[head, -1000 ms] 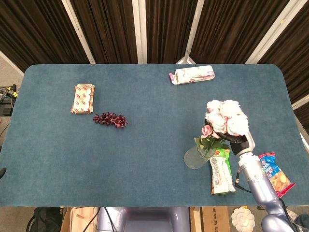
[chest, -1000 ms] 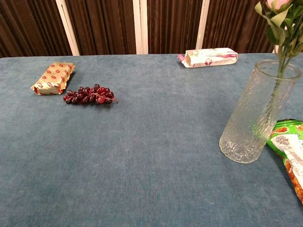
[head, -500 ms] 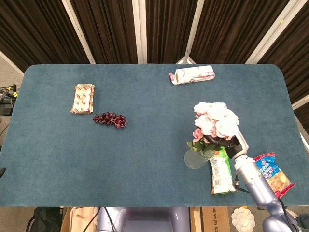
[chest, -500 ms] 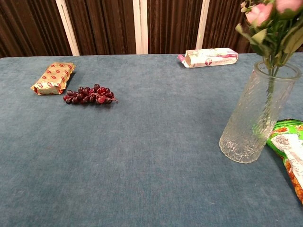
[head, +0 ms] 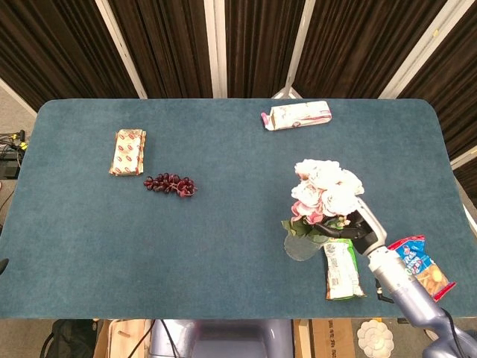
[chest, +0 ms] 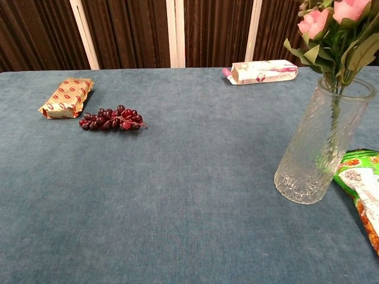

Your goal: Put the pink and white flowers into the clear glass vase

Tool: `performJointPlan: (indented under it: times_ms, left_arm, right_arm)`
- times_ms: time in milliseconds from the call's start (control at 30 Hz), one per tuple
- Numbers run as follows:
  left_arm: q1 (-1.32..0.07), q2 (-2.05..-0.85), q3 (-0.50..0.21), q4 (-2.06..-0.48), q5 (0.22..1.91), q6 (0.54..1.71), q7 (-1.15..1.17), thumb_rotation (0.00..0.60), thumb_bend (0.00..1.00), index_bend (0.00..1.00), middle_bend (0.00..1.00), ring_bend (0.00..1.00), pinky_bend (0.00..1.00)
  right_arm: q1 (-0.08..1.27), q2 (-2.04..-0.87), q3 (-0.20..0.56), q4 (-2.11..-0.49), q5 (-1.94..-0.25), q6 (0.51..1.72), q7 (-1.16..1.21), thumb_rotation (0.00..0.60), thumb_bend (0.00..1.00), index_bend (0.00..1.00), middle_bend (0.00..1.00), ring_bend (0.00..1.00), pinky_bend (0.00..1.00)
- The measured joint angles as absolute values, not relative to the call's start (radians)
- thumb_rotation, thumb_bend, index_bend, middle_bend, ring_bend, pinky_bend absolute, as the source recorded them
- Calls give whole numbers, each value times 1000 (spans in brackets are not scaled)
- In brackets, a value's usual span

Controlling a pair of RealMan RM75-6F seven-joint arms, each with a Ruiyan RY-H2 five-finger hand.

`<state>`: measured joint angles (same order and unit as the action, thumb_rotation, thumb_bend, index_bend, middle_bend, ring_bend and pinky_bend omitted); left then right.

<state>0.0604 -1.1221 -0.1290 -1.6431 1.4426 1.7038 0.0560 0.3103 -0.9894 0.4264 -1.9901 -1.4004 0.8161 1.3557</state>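
Flowers gripped by right hand — stems inside vase, near table's front-right edge.

A gold packet is lying on the blue surface beside dark grapes; a pink-white box is sitting at the far edge (two snack bags are lying at the right).

Green snack bag lies just beside the vase; bare table stretches leftward.
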Motion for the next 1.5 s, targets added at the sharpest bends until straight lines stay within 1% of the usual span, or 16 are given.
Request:
performJointPlan:
  times_ms: [100,400,600,800,967,1100,1200,1367,1500]
  left_arm:
    - [60,-1123,-127,-1645,1445,1704,61,600,194,98,10,0,20]
    - [59,-1127,-125,-1649,1443,1701,77,600,194,98,7,0,20]
    - [59,-1130,-126,-1651,1440,1701,85,600,194,98,5,0,20]
    - [59,-1130,-124,-1654,1443,1700,90,600,194,98,5,0,20]
    - [62,-1127,-128,-1653,1435,1705,81,600,194,98,4,0,20]
    - [64,-1122,-128,-1653,1437,1707,73,600,194,98,4,0,20]
    - [67,-1120,-127,-1655,1441,1712,67,600,194,98,4,0,20]
    - [75,-1114,-123,-1658,1450,1725,54,600,194,98,4,0,20]
    - [80,-1107,-122,-1661,1449,1727,43,600,194,98,4,0,20]
  right_arm:
    - [298,-957,409,-1982,-1447,840,1405,600,128,227,117,73,0]
    - [256,-838,323,-1931,-1595,947,1563,600,128,219,103,62,0]
    - [232,-752,242,-1861,-1693,1048,1670,600,128,209,96,56,0]
    - [231,-705,169,-1809,-1775,1112,1774,600,127,209,96,56,0]
    - [212,-676,131,-1757,-1789,1208,1770,600,127,209,96,56,0]
    - [187,-669,122,-1732,-1773,1253,1670,600,127,209,96,58,0]
    - [159,-673,121,-1716,-1743,1293,1524,600,127,209,96,61,0]
    - [104,-707,120,-1685,-1686,1380,1169,600,127,209,96,62,0]
    - [59,-741,102,-1655,-1680,1450,885,600,128,209,96,63,0]
